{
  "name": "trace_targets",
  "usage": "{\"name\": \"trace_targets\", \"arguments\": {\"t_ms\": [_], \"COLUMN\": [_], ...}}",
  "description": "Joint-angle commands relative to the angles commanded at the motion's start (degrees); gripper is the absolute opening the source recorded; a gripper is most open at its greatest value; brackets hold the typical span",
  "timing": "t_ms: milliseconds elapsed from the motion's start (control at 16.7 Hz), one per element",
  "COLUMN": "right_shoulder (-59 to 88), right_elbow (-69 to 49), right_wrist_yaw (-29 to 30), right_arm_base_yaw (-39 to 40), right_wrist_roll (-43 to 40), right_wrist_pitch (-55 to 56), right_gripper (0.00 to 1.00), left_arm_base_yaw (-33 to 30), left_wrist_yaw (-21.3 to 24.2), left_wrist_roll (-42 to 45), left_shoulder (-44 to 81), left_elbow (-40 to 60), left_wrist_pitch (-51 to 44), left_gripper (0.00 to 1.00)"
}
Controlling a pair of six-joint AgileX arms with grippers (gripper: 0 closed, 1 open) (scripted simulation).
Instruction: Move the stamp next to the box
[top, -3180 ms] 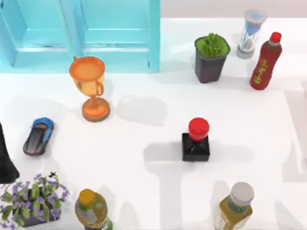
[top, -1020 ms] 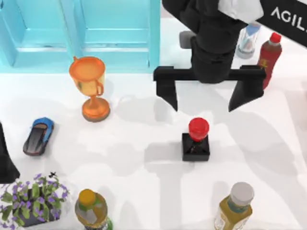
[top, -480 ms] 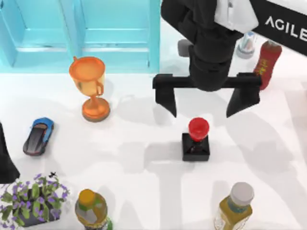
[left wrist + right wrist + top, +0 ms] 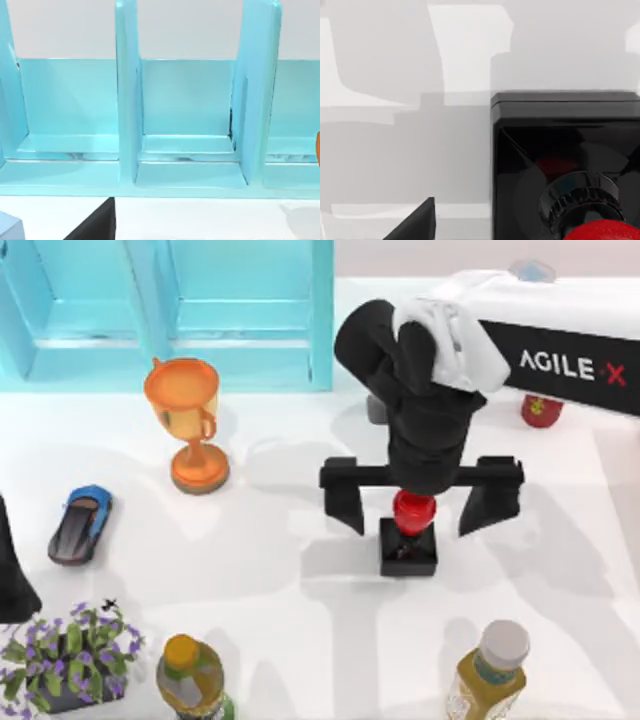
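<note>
Down over the stamp [image 4: 408,530] comes the right claw [image 4: 421,498], fingers wide astride the knob; centre first, then pinch.

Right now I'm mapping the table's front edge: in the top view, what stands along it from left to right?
Potted purple flowers → orange-capped bottle → white-capped bottle.

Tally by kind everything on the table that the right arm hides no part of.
Bottles: 2, orange-capped and grey-capped
Trophy: 1
Toy car: 1
Purple-flowered potted plant: 1
Blue box: 1
Total: 6
</note>
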State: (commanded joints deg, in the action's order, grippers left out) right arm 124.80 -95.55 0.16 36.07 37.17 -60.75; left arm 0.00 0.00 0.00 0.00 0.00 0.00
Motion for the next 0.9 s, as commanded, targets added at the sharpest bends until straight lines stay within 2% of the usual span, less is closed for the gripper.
{"name": "trace_targets", "arguments": {"t_ms": [180, 900], "right_shoulder": [0.0, 0.0], "right_elbow": [0.0, 0.0], "right_wrist_yaw": [0.0, 0.0], "right_arm_base_yaw": [0.0, 0.0], "right_wrist_roll": [0.0, 0.0], "right_wrist_pitch": [0.0, 0.0], "right_gripper": [1.0, 0.1], "left_arm_base_yaw": [0.0, 0.0], "left_wrist_yaw": [0.0, 0.0], "left_wrist_roll": [0.0, 0.0], "left_shoulder": [0.0, 0.0], "left_elbow": [0.0, 0.0], "left_wrist_pitch": [0.0, 0.0], "left_gripper": [1.0, 1.0]}}
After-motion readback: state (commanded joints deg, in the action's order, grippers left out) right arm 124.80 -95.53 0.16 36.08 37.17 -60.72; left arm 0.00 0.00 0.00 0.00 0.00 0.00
